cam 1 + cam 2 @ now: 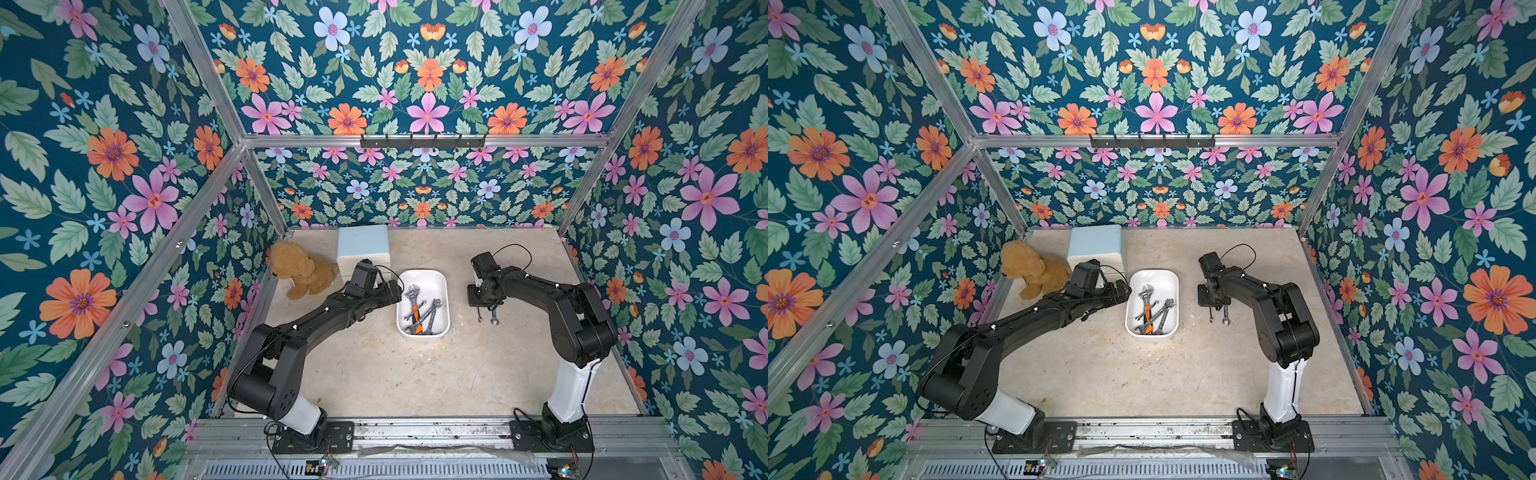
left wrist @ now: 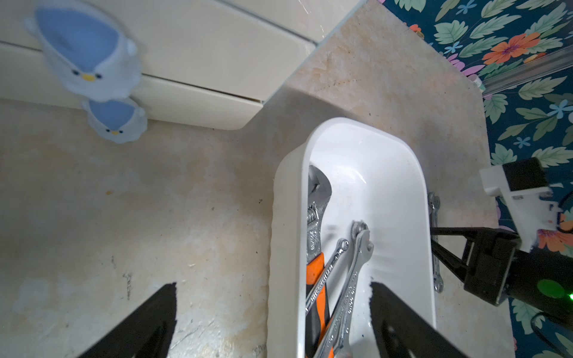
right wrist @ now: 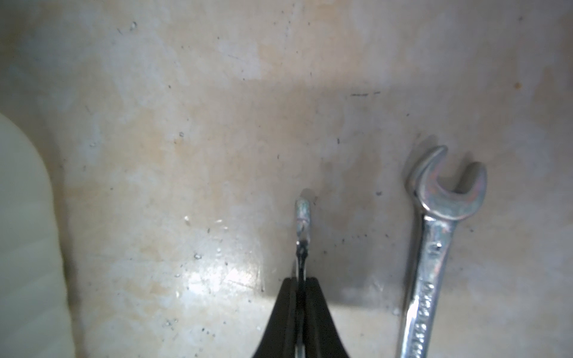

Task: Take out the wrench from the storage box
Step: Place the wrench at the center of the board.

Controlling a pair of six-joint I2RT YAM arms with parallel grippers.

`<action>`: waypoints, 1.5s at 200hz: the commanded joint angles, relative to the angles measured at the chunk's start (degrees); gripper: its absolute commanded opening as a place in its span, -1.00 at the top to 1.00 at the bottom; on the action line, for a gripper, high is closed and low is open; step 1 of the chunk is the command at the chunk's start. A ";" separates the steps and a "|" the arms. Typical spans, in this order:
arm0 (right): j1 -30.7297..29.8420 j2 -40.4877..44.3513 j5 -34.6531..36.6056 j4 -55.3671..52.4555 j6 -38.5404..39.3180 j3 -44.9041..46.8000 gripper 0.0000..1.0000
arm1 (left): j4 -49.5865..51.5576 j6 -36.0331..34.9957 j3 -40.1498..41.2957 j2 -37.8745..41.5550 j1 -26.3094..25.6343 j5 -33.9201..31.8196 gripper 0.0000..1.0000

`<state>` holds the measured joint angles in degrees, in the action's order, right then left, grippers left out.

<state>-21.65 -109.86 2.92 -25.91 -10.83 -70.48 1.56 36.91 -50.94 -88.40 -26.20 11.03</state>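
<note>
The white storage box (image 1: 443, 286) (image 1: 1173, 282) stands mid-table. In it lie an orange-handled adjustable wrench (image 2: 315, 217) and several silver wrenches (image 2: 356, 263). My left gripper (image 1: 392, 286) (image 2: 273, 291) is open astride the box's left wall, one finger over the table and the other finger (image 2: 393, 313) inside the box. To the right of the box, my right gripper (image 1: 482, 308) (image 3: 300, 280) is shut on a thin silver wrench (image 3: 302, 217), seen edge-on just above the table. Beside it another silver wrench (image 3: 434, 248) (image 1: 494, 320) lies flat on the table.
A white three-drawer cabinet (image 1: 363, 249) with penguin knobs (image 2: 90, 59) stands behind the left gripper. A brown teddy bear (image 1: 301, 270) sits at the back left. Floral walls close in the table, and a black hook rail (image 1: 423, 142) hangs on the back wall.
</note>
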 commanded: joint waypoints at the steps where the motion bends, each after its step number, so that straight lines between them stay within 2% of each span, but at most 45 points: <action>1: 0.20 0.30 1.74 -2.85 0.63 0.17 0.62 | -1.04 -0.87 -0.13 0.33 0.00 0.22 -0.99; 44: 0.29 1.61 1.49 -3.53 -0.11 0.42 0.44 | -1.34 -0.93 0.14 0.45 0.03 0.46 -0.99; 82: 0.29 2.84 -0.54 -3.55 -2.21 1.34 0.45 | -1.47 -0.87 0.49 0.86 0.00 0.44 -0.99; 119: 0.29 3.10 2.15 -2.90 -4.33 2.55 0.54 | -1.56 -0.79 0.75 1.18 0.00 0.57 -0.99; 184: 0.22 3.38 1.61 -0.86 -10.15 3.92 0.63 | -1.30 -0.78 0.76 1.65 0.00 0.11 -0.99; 257: -0.32 4.28 3.49 0.43 -15.75 4.92 0.62 | -1.22 -0.70 0.75 1.45 0.00 -0.10 -0.99; 300: -0.37 6.51 3.56 -2.12 -15.55 3.00 0.47 | -1.04 -0.52 0.75 1.72 0.00 -0.22 -0.99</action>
<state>-21.98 -105.54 5.17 -26.15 -25.80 -66.26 0.89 36.86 -50.11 -87.07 -26.24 11.35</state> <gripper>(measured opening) 0.251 0.993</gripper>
